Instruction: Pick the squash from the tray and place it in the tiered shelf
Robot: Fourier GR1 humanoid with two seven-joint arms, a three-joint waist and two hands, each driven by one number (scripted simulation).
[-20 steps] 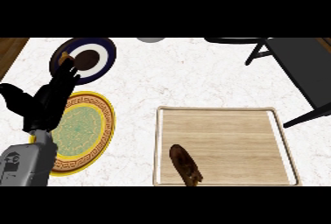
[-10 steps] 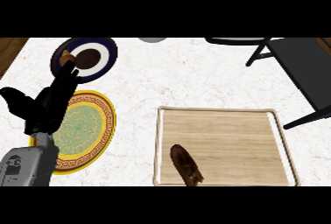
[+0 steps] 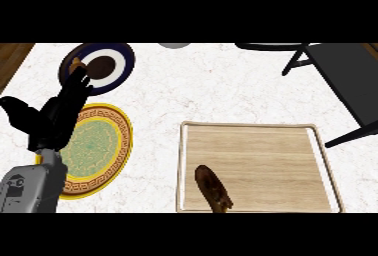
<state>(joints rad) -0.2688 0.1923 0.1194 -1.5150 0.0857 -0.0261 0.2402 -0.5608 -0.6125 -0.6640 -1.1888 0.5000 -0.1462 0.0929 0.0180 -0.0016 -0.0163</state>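
A dark brown, elongated squash [image 3: 212, 188] lies in the near left corner of a light wooden tray [image 3: 258, 132]. The dark grey tiered shelf [image 3: 345, 80] stands at the upper right, cut off by the view's edge. My left hand [image 3: 53, 117] is raised at the left over the counter, fingers straight and pointing away, thumb spread out to the left, holding nothing. It is well left of the tray. My right hand does not show.
Under my left forearm lies a yellow-rimmed green patterned plate [image 3: 100, 145]. Beyond the fingertips sits a dark blue and white plate [image 3: 114, 62] with a brown round item on it. A grey round object [image 3: 174, 45] peeks in at the top edge.
My left hand has drifted slightly up and to the right. The squash and tray have not moved.
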